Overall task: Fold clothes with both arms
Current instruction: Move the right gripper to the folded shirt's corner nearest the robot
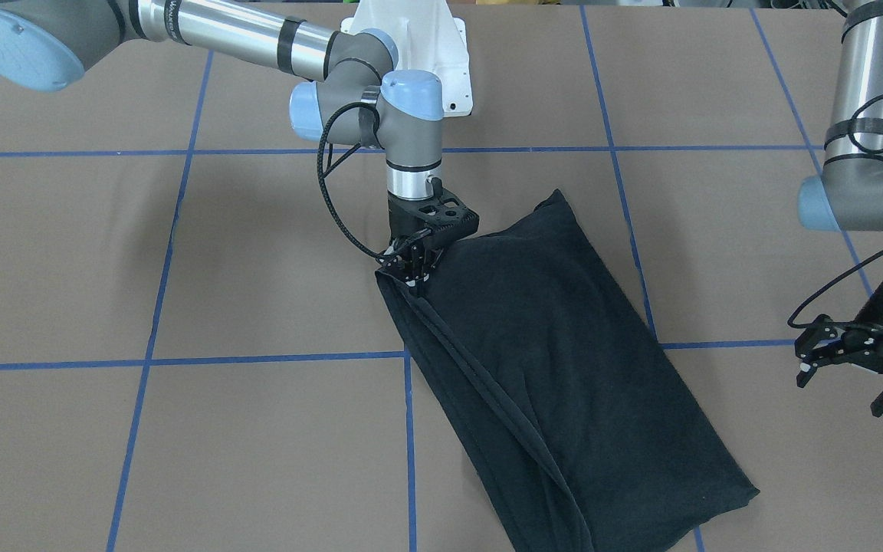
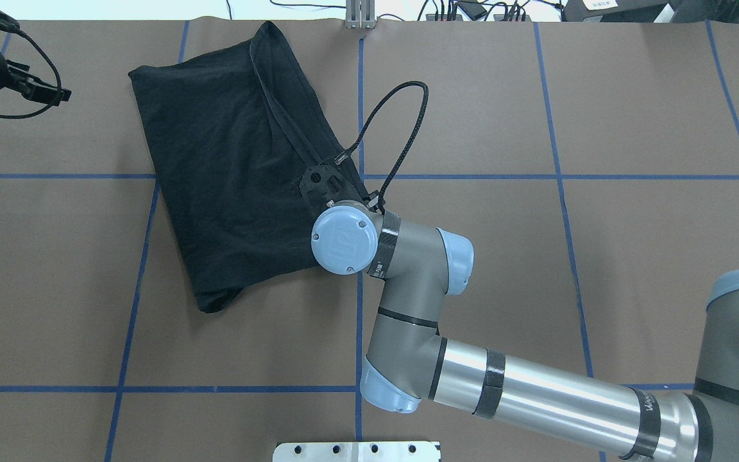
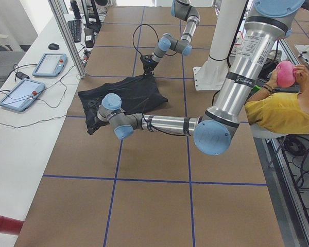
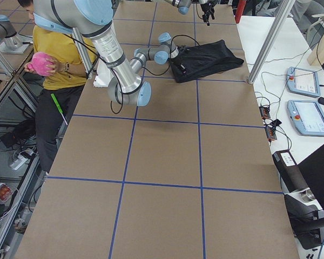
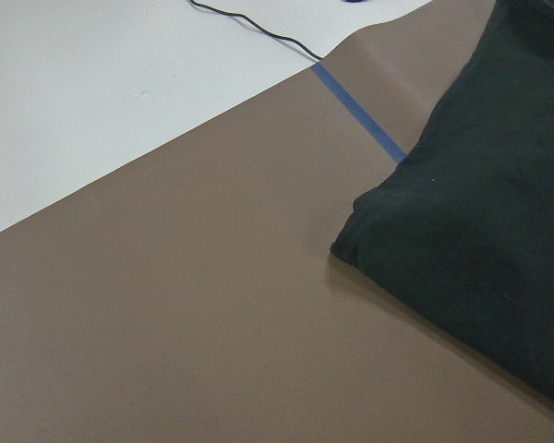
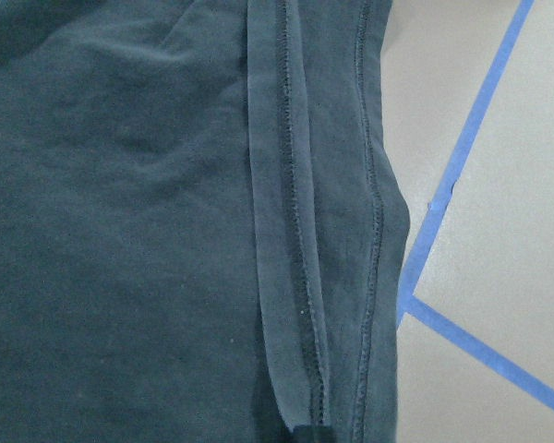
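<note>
The shirt [image 1: 549, 345] lies folded into a long rectangle on the table [image 1: 257, 268], left of centre. Expect it to be light, soft and limp: it sags wherever you leave it unsupported, so grip at corners or along the stitched hem [image 6: 300, 277]. Its long axis runs diagonally across the blue grid, one short end toward the robot. The right gripper [image 1: 415, 277] is pinched on the hem corner at that end. The left gripper [image 1: 845, 387] hangs spread wide and empty, well apart.
</note>
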`<state>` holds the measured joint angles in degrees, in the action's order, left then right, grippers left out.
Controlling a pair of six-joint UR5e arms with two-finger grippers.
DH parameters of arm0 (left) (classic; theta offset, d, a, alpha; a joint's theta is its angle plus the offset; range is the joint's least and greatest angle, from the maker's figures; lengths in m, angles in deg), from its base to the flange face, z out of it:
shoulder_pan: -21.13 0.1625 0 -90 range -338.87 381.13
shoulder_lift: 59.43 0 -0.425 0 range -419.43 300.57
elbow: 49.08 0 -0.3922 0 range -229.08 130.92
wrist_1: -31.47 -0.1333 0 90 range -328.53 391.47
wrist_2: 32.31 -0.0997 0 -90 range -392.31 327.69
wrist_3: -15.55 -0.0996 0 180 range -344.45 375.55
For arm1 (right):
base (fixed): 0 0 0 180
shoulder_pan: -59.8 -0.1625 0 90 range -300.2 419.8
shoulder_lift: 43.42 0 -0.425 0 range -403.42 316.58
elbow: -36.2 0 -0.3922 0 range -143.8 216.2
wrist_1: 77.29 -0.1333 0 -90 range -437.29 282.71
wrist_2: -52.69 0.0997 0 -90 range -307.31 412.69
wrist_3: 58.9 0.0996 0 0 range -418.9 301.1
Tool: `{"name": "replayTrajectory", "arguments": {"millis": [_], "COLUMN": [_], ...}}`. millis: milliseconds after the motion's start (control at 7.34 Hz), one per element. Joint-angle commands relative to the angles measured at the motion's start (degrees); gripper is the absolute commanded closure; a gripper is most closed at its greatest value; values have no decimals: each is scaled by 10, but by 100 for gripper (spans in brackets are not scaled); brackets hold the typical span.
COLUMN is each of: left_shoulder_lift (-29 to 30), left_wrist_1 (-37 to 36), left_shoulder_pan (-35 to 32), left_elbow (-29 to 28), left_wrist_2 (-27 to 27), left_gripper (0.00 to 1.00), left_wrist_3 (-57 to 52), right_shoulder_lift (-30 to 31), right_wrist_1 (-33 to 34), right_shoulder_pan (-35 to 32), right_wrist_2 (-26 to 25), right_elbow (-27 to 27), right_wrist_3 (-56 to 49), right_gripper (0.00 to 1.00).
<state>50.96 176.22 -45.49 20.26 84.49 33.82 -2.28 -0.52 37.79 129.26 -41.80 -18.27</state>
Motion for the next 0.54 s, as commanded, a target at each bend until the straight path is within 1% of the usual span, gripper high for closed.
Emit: {"name": "replayTrajectory", "arguments": {"millis": [0, 136, 272, 409], "left_shoulder_lift": [0, 0, 0, 0], "left_wrist_1": [0, 0, 0, 0], "left_shoulder_pan": [0, 0, 0, 0], "left_elbow": [1, 3, 3, 3], "left_wrist_2": [0, 0, 0, 0], "left_gripper": [0, 0, 0, 0], "left_wrist_3": [8, 14, 14, 14], "right_shoulder_lift": [2, 5, 23, 67], "right_wrist_1": [-3, -2, -2, -1], "right_shoulder_pan": [-7, -9, -9, -7], "right_wrist_2": [2, 1, 2, 3], "right_elbow": [-4, -5, -19, -66], "right_wrist_3": [1, 3, 23, 37], "right_gripper": [100, 100, 100, 100]}}
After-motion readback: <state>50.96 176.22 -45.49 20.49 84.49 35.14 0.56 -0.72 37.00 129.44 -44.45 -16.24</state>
